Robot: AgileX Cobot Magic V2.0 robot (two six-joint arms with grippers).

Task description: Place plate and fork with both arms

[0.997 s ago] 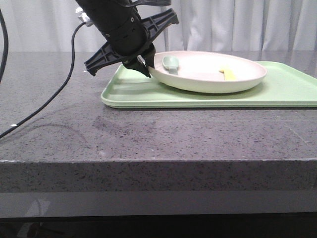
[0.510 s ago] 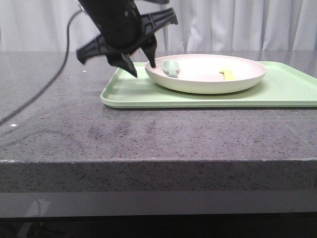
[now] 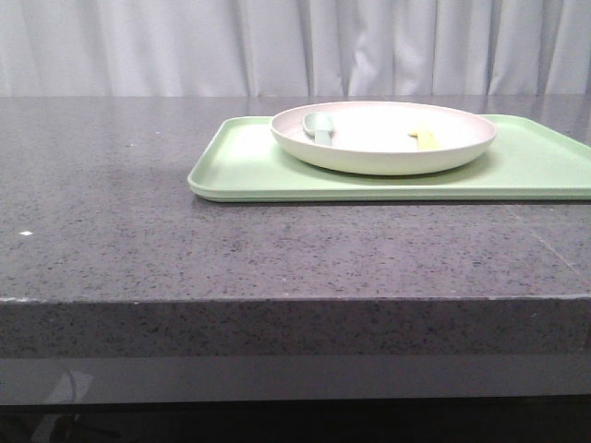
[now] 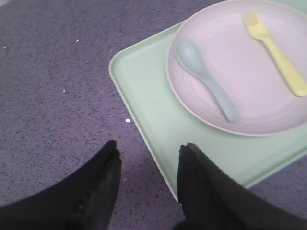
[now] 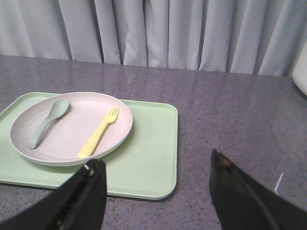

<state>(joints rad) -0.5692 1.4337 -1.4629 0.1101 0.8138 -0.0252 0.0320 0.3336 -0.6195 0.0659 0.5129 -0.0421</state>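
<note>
In the front view, the grey speckled countertop (image 3: 138, 212) filled the lower and left parts of the frame. No arm appeared in that view. The light-green tray (image 3: 240, 171) lay flat on it, right of centre and running off the right edge. The plate (image 3: 383, 152) sat level on the tray's left half. Inside the plate, the grey-green spoon (image 3: 319, 125) lay toward the left and the fork (image 3: 425, 138) toward the right, apart from each other. Pale curtains (image 3: 295, 46) hung across the top of the frame.

In the left wrist view, the left gripper (image 4: 148, 158) occupied the lower centre of the frame. Its two black fingers (image 4: 103, 182) stood moderately spread with nothing between them. One finger showed over the bare countertop and the other over the tray's near corner. The plate lay at the upper right of that frame, well clear of the fingers.

In the right wrist view, the plate, spoon and fork appeared at left centre on the tray. The right gripper (image 5: 156, 179) showed along the bottom edge, its fingers (image 5: 240, 191) spread wide and empty, apart from the plate.
</note>
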